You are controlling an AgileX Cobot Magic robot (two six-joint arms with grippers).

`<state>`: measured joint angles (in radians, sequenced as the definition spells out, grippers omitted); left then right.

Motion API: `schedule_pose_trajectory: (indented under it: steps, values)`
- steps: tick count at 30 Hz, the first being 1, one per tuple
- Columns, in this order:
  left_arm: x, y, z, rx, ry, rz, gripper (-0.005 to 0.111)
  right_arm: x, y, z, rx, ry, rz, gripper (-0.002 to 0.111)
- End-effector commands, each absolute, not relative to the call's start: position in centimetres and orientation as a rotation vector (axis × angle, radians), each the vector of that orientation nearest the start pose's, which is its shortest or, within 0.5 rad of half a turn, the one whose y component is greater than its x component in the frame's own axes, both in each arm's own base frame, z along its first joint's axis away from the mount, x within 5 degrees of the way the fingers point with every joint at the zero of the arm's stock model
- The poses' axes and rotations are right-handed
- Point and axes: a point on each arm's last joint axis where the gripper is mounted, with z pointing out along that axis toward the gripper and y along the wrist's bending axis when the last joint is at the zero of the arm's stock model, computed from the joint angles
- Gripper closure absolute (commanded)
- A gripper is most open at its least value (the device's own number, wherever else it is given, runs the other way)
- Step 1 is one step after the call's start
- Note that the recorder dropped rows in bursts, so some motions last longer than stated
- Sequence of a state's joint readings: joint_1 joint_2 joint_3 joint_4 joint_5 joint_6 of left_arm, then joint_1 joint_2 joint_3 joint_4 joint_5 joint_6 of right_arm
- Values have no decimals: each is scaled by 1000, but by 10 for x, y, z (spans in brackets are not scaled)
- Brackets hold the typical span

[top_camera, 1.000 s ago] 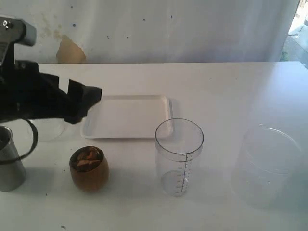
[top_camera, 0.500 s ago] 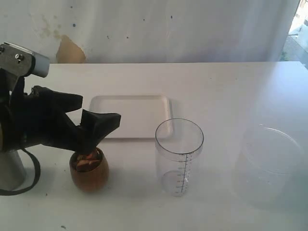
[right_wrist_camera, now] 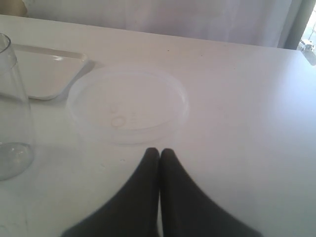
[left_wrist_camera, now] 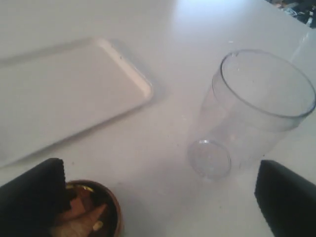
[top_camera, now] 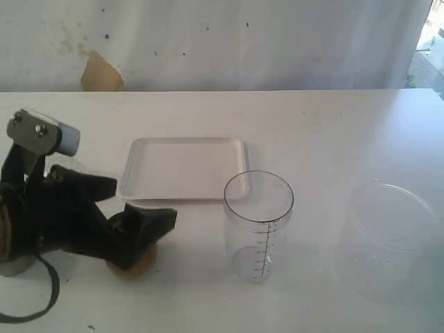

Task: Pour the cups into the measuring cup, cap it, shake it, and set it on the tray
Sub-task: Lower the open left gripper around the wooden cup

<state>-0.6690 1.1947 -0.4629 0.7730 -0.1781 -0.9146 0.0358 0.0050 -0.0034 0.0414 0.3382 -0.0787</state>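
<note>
While the wooden cup (top_camera: pixel 139 265) is standing on the white table (top_camera: pixel 319 139), holding brown pieces, it is being approached from above by the left claw (top_camera: pixel 142 205), whose jaws are being held wide apart, clamped on nothing; the cup is being partly hidden by one finger (left_wrist_camera: pixel 32 197); the measuring cup (top_camera: pixel 258 225) is standing near it, by a corner of the tray (top_camera: pixel 184 170); the right claw (right_wrist_camera: pixel 159 154) is being held pressed together beside a wide clear container (right_wrist_camera: pixel 128 106).
</note>
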Motion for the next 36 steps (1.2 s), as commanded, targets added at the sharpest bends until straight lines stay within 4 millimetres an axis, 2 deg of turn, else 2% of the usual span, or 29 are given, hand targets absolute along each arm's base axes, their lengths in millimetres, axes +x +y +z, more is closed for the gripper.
schedule_pose_trajectory:
  steps: [1, 6, 10, 20, 30, 36]
  values:
    - [166, -150, 200, 623, 2084, -670, 2, 54, 3, 183, -81, 1818, 11, 108]
    - [180, -152, 193, 564, 2021, -594, 2, 54, 3, 183, -81, 1818, 11, 108]
    - [188, -149, 185, 513, 2036, -520, 2, 54, 3, 183, -81, 1818, 11, 108]
    - [185, -146, 156, 489, 2088, -520, 2, 54, 3, 183, -81, 1818, 11, 108]
    - [189, -148, 144, 475, 2096, -518, 2, 54, 3, 183, -81, 1818, 11, 108]
    - [191, -150, 149, 463, 2036, -538, 2, 54, 3, 183, -81, 1818, 11, 108]
